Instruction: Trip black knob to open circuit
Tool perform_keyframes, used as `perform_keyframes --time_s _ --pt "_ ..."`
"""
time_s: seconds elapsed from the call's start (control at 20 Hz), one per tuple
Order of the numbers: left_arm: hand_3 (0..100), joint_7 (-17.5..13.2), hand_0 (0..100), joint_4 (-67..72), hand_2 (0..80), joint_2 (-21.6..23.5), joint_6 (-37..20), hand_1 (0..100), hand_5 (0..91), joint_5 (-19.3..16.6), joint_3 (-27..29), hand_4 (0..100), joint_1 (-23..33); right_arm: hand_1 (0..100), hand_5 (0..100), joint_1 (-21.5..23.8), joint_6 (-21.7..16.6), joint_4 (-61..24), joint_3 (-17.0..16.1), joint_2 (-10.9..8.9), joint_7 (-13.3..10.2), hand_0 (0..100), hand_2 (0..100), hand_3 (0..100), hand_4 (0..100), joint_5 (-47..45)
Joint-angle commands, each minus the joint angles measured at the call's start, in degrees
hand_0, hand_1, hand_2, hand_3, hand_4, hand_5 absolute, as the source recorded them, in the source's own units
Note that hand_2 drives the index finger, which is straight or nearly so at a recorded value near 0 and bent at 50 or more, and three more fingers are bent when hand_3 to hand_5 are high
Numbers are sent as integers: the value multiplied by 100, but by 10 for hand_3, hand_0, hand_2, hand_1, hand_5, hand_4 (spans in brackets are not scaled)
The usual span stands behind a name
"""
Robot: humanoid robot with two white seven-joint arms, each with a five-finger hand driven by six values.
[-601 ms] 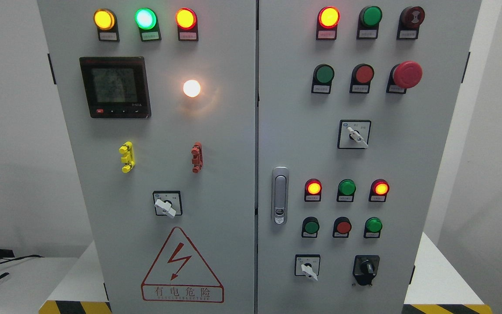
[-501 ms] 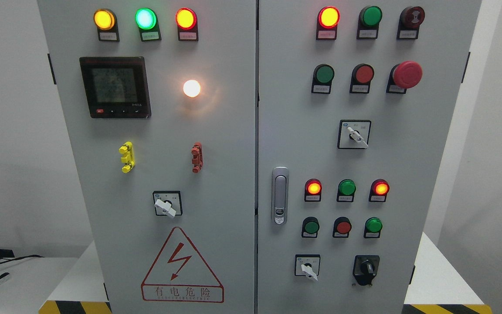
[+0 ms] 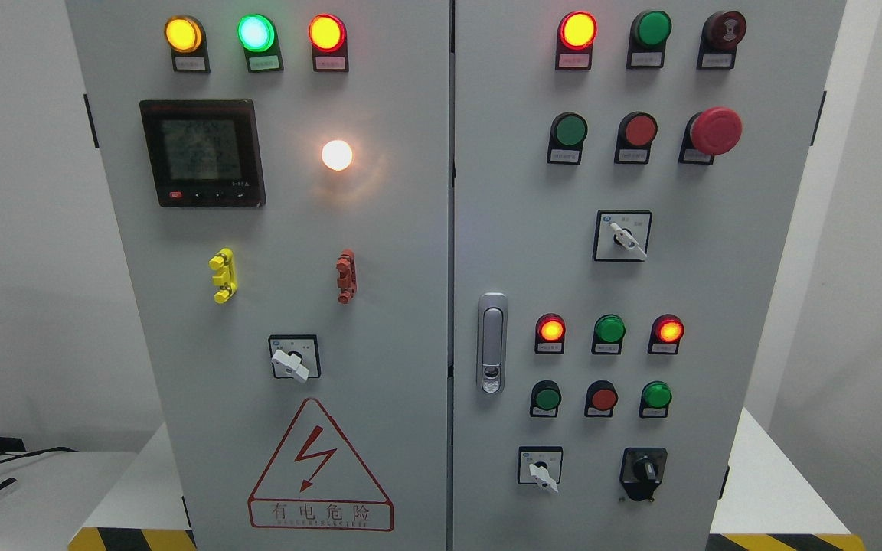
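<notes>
The black knob (image 3: 644, 469) sits on a black plate at the lower right of the grey cabinet's right door (image 3: 717, 306), its handle standing roughly upright. To its left is a white-handled selector switch (image 3: 540, 468). Above them run a row of green, red and green push buttons (image 3: 604, 399) and a row of lamps, two lit red (image 3: 551, 330). Neither of my hands nor any arm shows in the head view.
The left door carries a meter display (image 3: 202, 151), a lit white lamp (image 3: 337, 155), yellow (image 3: 223, 275) and red (image 3: 346, 276) clips, a white selector (image 3: 292, 360) and a shock warning triangle (image 3: 320, 468). A door latch (image 3: 491, 343) and a red mushroom button (image 3: 715, 131) are on the right door.
</notes>
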Motion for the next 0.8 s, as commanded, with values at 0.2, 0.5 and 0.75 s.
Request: perform_keyframes --time_s 0.2,0.5,0.75 --pt "0 2 120 0 0 -3 0 389 0 26 0 0 0 124 33 230 21 -1020 17 -150 3 429 0 0 0 0" --pt "0 2 120 0 0 6 0 389 0 26 0 0 0 121 45 687 -58 -2119 34 -115 20 433 0 0 9 9" --pt "0 2 120 0 0 6 0 389 0 26 0 0 0 143 108 1082 -120 -3024 78 -106 38 445 0 26 110 79"
